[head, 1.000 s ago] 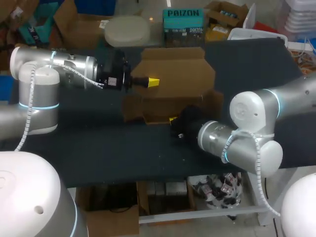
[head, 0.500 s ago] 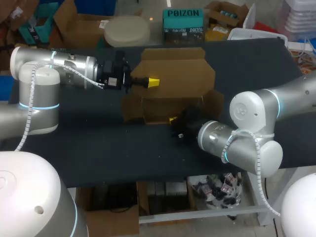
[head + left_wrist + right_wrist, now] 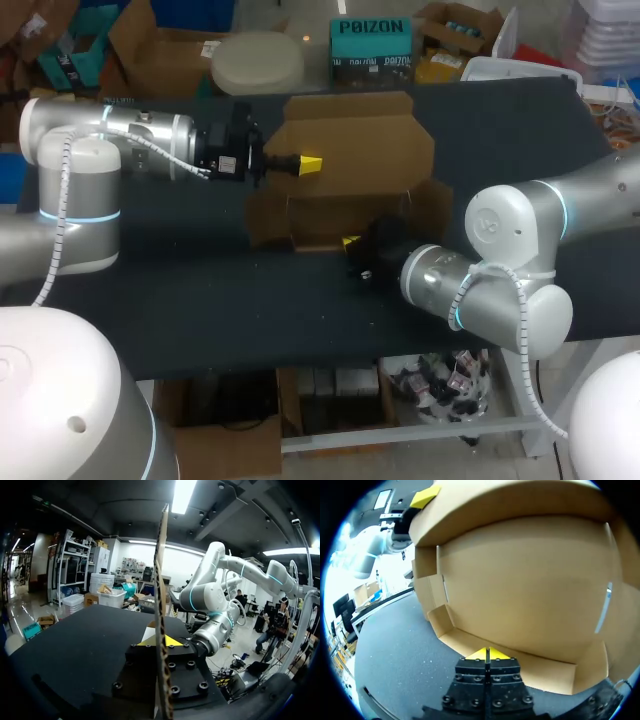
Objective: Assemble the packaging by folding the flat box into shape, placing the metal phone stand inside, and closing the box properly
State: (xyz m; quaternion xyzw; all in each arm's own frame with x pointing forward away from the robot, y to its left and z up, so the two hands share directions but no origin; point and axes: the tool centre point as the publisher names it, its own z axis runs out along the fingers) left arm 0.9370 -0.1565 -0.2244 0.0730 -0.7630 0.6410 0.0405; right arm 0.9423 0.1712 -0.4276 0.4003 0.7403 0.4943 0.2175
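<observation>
A brown cardboard box (image 3: 335,218) stands half formed in the middle of the black table, its lid (image 3: 350,140) raised upright at the back. My left gripper (image 3: 311,165) is shut on the lid's left edge. In the left wrist view the cardboard (image 3: 161,580) runs edge-on between the yellow tips of the left gripper (image 3: 160,641). My right gripper (image 3: 350,242) is shut, with its tips against the low front wall (image 3: 540,667) of the box. In the right wrist view the right gripper (image 3: 487,654) faces the open inside and the lid (image 3: 530,570). No phone stand is visible.
The black table top (image 3: 200,290) spreads around the box. My right arm's elbow (image 3: 510,270) hangs over the front right part of the table. The left arm's wrist (image 3: 225,155) reaches in level from the left.
</observation>
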